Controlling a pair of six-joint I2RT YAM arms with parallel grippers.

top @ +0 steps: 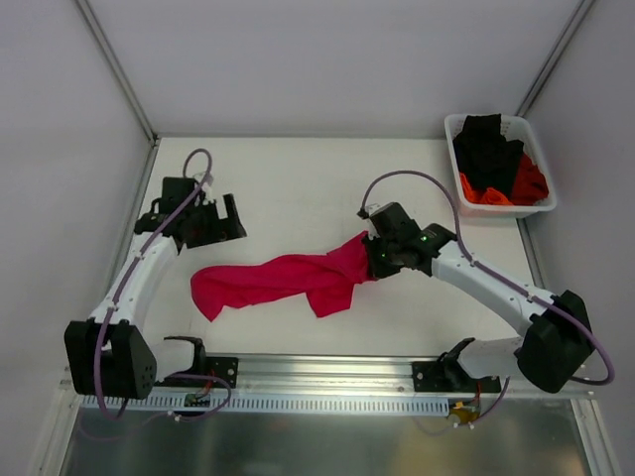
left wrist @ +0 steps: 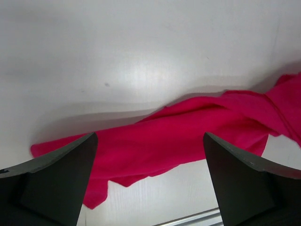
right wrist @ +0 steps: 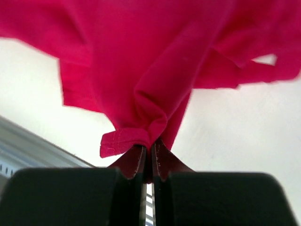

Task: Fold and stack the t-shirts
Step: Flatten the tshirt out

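A crimson-pink t-shirt (top: 278, 280) lies stretched and crumpled across the middle of the table. My right gripper (top: 375, 256) is shut on its right end and lifts that end; the right wrist view shows a hemmed fold of the shirt (right wrist: 141, 70) pinched between the jaws of that gripper (right wrist: 149, 155). My left gripper (top: 220, 220) is open and empty, above the table behind the shirt's left part. In the left wrist view the shirt (left wrist: 188, 136) lies beyond the wide-open gripper (left wrist: 150, 179). A black t-shirt (top: 488, 151) and an orange-red t-shirt (top: 516, 186) lie in the basket.
A white plastic basket (top: 542, 171) stands at the back right corner of the table. White walls close in the table on the left, back and right. A metal rail (top: 327, 375) runs along the near edge by the arm bases.
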